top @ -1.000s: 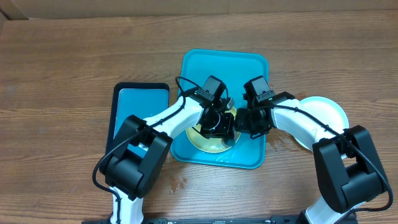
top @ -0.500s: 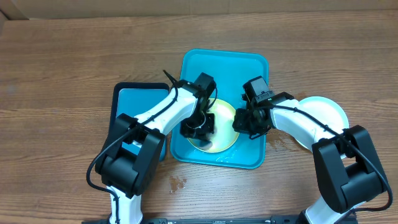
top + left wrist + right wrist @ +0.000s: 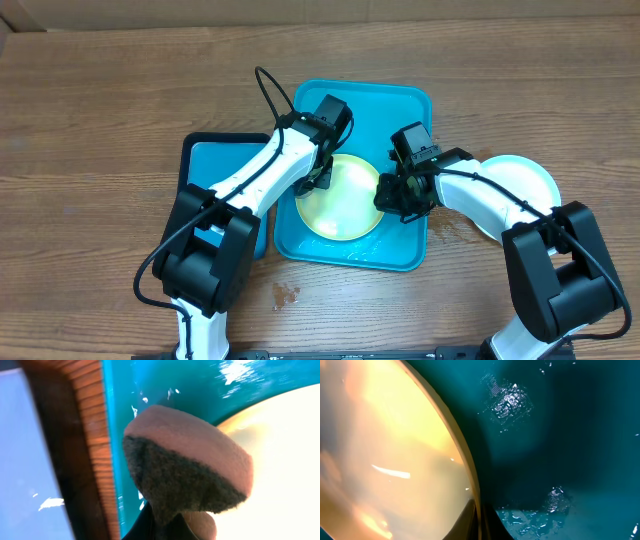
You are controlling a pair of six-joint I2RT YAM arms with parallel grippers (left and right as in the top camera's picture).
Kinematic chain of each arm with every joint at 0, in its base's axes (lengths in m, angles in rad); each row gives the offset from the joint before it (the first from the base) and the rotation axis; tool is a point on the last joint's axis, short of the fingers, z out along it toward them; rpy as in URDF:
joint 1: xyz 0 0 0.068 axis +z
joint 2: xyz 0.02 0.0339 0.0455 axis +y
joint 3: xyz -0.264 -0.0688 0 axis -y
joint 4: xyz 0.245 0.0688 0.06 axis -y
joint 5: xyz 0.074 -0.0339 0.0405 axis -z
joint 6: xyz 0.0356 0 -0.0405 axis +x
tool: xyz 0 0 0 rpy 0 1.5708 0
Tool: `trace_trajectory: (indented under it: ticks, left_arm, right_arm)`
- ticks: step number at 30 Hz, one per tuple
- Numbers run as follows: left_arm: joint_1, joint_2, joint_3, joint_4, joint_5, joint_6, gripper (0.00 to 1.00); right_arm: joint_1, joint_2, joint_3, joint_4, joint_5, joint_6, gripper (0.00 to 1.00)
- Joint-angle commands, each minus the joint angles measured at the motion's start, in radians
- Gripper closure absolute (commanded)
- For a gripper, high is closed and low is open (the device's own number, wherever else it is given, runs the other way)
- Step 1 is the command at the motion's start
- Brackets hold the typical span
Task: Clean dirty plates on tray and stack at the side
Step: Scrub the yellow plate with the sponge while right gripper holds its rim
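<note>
table (image 3: 100, 100): brown wood.
tray (image 3: 400, 105): turquoise, wet, mid-table.
blue tray (image 3: 215, 160): dark-rimmed, just left of the turquoise one.
pale plate (image 3: 528, 180): on the table right of the tray, partly under the right arm.
yellow-green plate (image 3: 345, 205): 1 plate lying in the tray's near half, centre pale.
left gripper (image 3: 321, 178): clamped tight on the sponge, at the plate's far-left edge.
right gripper (image 3: 389, 197): closed, pinching that plate's right rim.
sponge (image 3: 190, 470): pink, dark scouring face.

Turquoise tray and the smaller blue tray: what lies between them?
Only a strip of bare wooden table separates the turquoise tray from the smaller blue tray; the left wrist view shows it.
</note>
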Motion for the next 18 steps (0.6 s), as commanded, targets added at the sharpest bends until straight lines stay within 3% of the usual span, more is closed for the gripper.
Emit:
trace_trajectory:
  ticks: [1, 6, 9, 18]
  left_arm:
    - [0.007, 0.008, 0.013, 0.043, 0.168, 0.037, 0.96]
    - [-0.009, 0.008, -0.008, 0.164, 0.490, 0.037, 0.96]
    - [-0.026, 0.009, -0.026, 0.245, 0.597, 0.033, 0.96]
    - [-0.068, 0.039, -0.037, 0.245, 0.613, -0.029, 0.96]
  right_arm:
    - [-0.005, -0.001, -0.008, -0.005, 0.029, -0.006, 0.96]
    - [-0.005, -0.001, -0.008, -0.005, 0.029, -0.007, 0.96]
    - [-0.005, -0.001, -0.008, -0.002, 0.029, -0.007, 0.96]
    - [-0.005, -0.001, -0.008, 0.003, 0.029, -0.007, 0.96]
